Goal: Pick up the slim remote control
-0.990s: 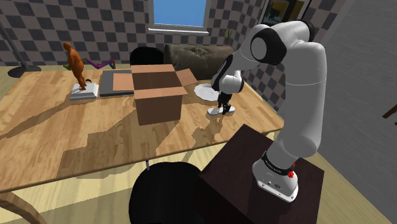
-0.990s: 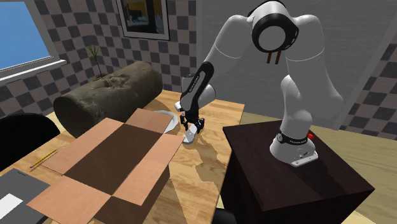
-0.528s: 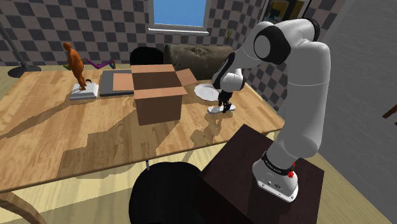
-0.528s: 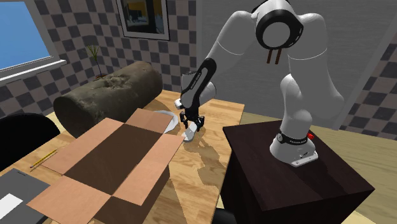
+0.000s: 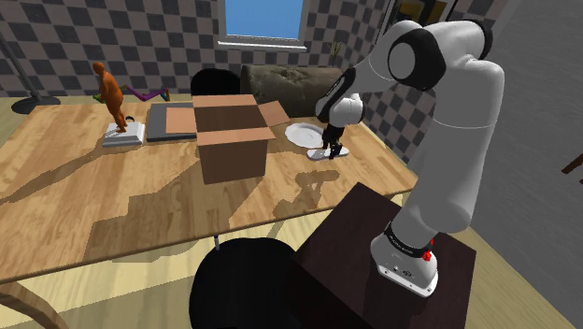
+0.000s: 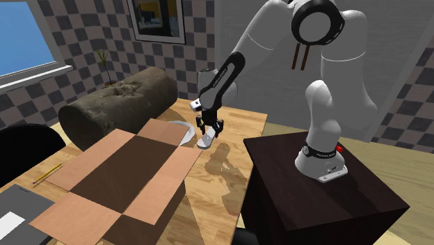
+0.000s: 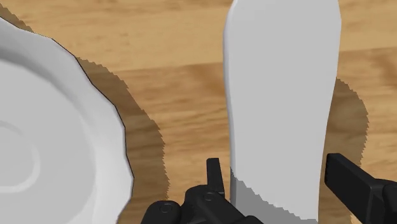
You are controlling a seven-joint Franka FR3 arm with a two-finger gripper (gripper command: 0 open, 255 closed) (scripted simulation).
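Now, from the shoulder view: grips the slim remote control (image 5: 327, 155), drawn plain white, in the black gripper (image 5: 333, 149), jaws closed narrow onto it. Places it near the right edge of the table (image 5: 112, 206), just beside a white plate (image 5: 301, 134) and apart from the open cardboard box (image 5: 230, 140) at the table's middle.

Next, from the second exterior view: dangles the remote control (image 6: 204, 143) below the gripper (image 6: 207, 133), a little above the wood, with a shadow cast on the table (image 6: 209, 195) beneath. Puts the plate (image 6: 179, 130) just beside it, toward the box (image 6: 118, 181).

Lastly, from the wrist view: clasps the near end of the remote control (image 7: 280, 83) between the two fingers (image 7: 353, 184) of the gripper (image 7: 275, 164). Sets the plate (image 7: 38, 146) apart from it, with a strip of bare tabletop (image 7: 172, 38) between.
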